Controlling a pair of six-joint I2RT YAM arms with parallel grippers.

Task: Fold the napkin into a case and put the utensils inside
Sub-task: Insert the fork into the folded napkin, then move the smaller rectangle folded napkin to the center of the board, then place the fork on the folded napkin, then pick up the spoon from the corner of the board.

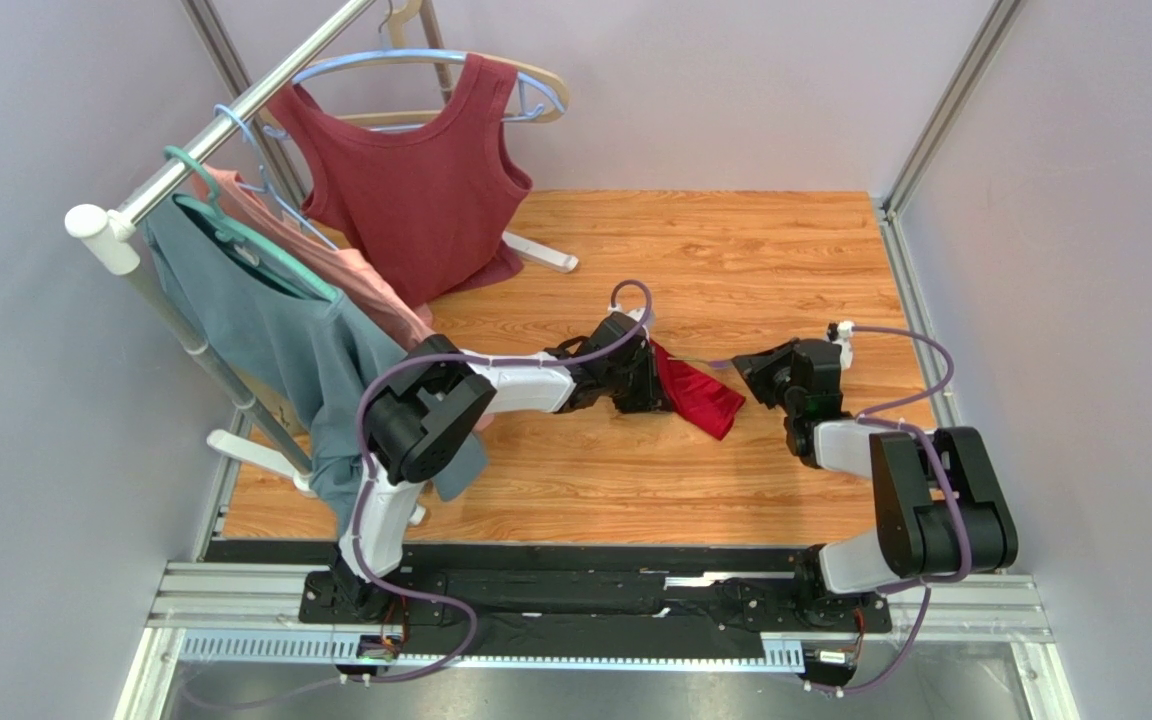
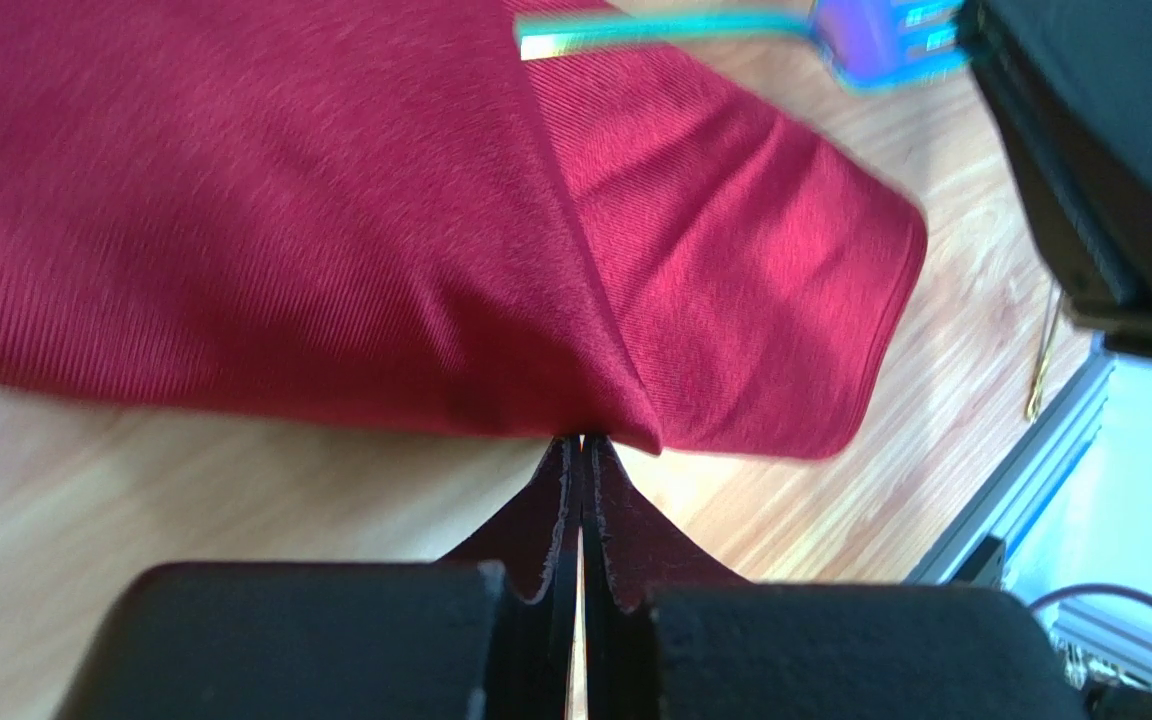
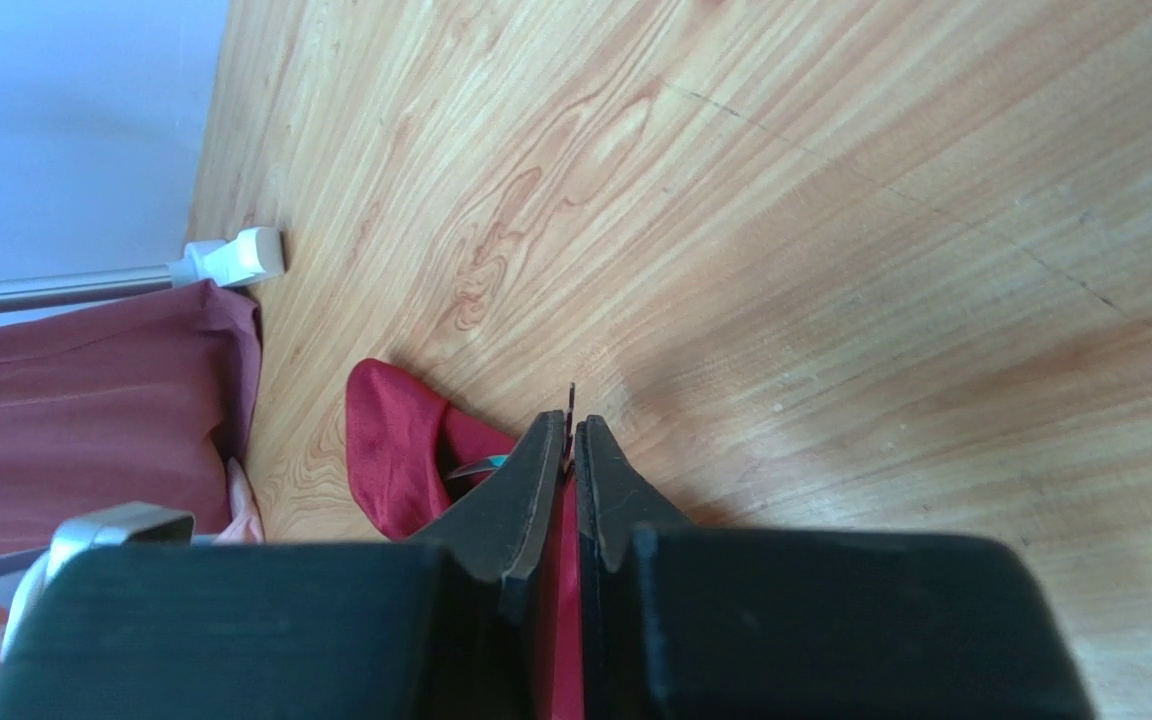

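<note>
On the middle of the wooden table (image 1: 778, 255), seen from above, the napkin (image 1: 699, 395) lies bunched, bright crimson, between the left gripper (image 1: 660, 383) and the right gripper (image 1: 743, 368); a clothes rack (image 1: 192, 143) stands at left, with grey walls around. Only the left wrist view shows the napkin folded double and finely ribbed, its edge pinched by pressed-together jaws, with a utensil (image 2: 657, 27) beyond. The right wrist view shows jaws nearly touching; they grip the utensil.

The wood-grain tabletop (image 1: 717, 240) carries a folded crimson napkin (image 1: 698, 395) lying near its middle, with a slim metal utensil (image 2: 657, 30) held by the right gripper at the cloth's edge, and the white feet (image 1: 545, 252) of a clothes rack (image 1: 177, 165) along its left side.
</note>
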